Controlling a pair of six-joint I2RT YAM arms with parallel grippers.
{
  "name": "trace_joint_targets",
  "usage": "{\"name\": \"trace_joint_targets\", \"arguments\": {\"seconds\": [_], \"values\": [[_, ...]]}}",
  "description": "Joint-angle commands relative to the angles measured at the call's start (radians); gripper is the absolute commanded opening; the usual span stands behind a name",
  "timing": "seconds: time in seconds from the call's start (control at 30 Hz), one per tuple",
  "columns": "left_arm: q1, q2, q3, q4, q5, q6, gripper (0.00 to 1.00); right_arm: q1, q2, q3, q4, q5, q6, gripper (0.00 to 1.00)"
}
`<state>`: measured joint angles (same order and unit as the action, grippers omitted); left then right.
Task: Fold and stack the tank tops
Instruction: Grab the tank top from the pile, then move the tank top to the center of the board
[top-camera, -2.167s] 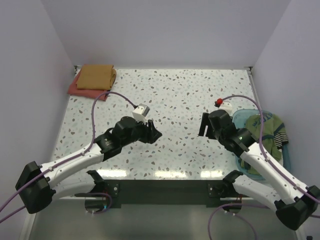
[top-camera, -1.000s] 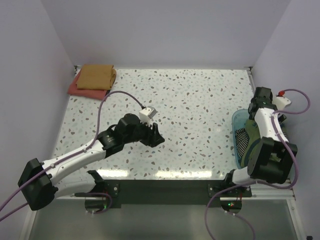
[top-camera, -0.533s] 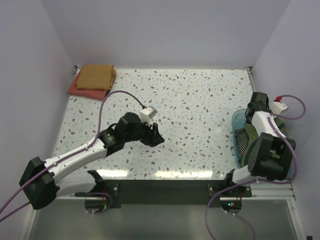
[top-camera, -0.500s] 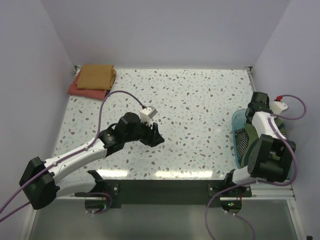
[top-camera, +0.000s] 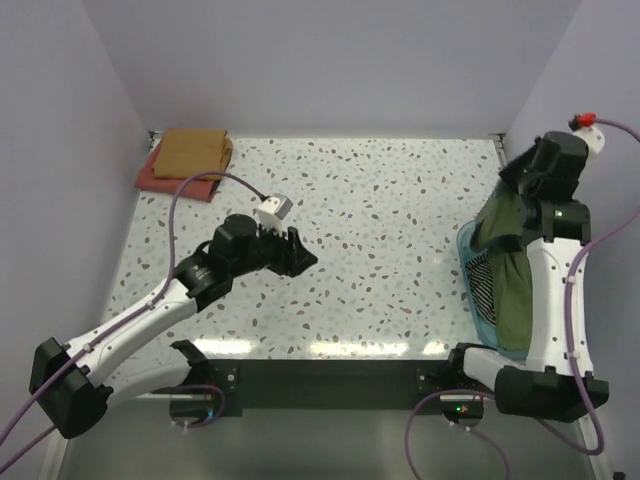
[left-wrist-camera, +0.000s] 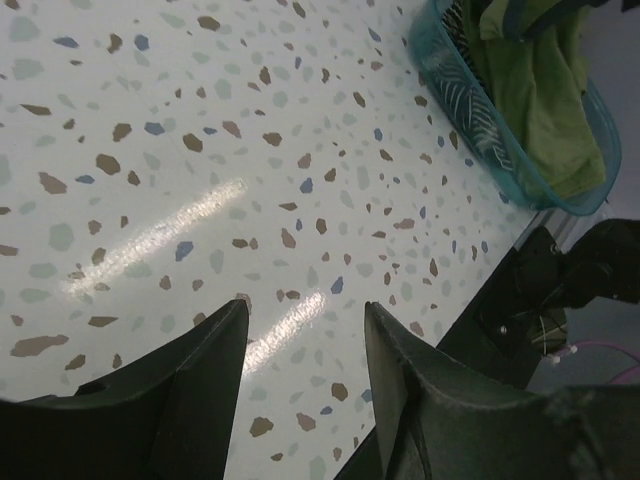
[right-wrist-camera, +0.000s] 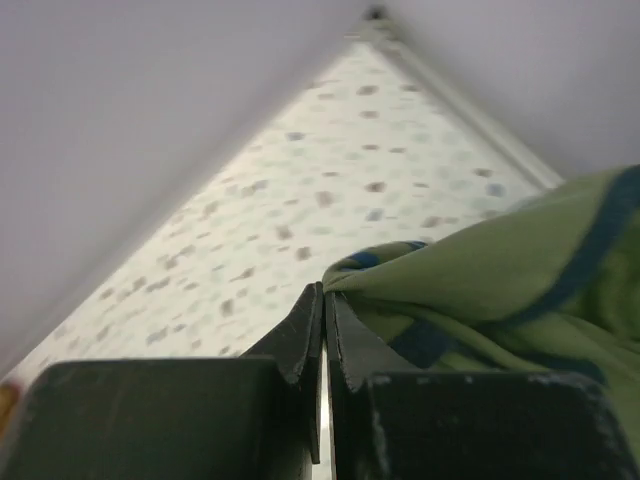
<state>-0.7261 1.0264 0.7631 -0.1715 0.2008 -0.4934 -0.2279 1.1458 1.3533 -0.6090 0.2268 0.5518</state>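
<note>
Right claw (right-wrist-camera: 323, 292) higher now, olive tank top (top-camera: 506, 228) partly above basket rim (left-wrist-camera: 498, 148).

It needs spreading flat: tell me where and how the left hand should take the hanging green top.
Probably the inner edge of the green top, just below the right hand, coming from over the table with the left hand. There it hangs free above the basket; lower down it bunches inside.

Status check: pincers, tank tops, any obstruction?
Right pincer shut on olive green tank top, hanging over blue basket. Left pincer open, empty, above table. Striped tank top in basket; mustard top on red top, folded, far-left corner. No obstruction seen.
</note>
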Motion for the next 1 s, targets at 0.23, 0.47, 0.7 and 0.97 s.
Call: {"name": "trace_joint_targets", "arguments": {"seconds": [0.23, 0.47, 0.7, 0.97], "values": [[0.166, -0.077, 0.127, -0.060, -0.093, -0.030, 0.54, 0.725, 0.239, 0.623, -0.063, -0.081, -0.093, 0.00], [0.214, -0.115, 0.114, -0.077, -0.173, -0.051, 0.56, 0.811, 0.293, 0.626, -0.045, -0.109, -0.081, 0.00], [0.220, -0.074, 0.110, -0.065, -0.166, -0.056, 0.56, 0.806, 0.425, 0.648, -0.063, -0.035, -0.092, 0.00], [0.221, -0.068, 0.061, -0.016, -0.109, -0.071, 0.56, 0.809, 0.459, 0.862, -0.072, -0.134, -0.133, 0.00]]}}
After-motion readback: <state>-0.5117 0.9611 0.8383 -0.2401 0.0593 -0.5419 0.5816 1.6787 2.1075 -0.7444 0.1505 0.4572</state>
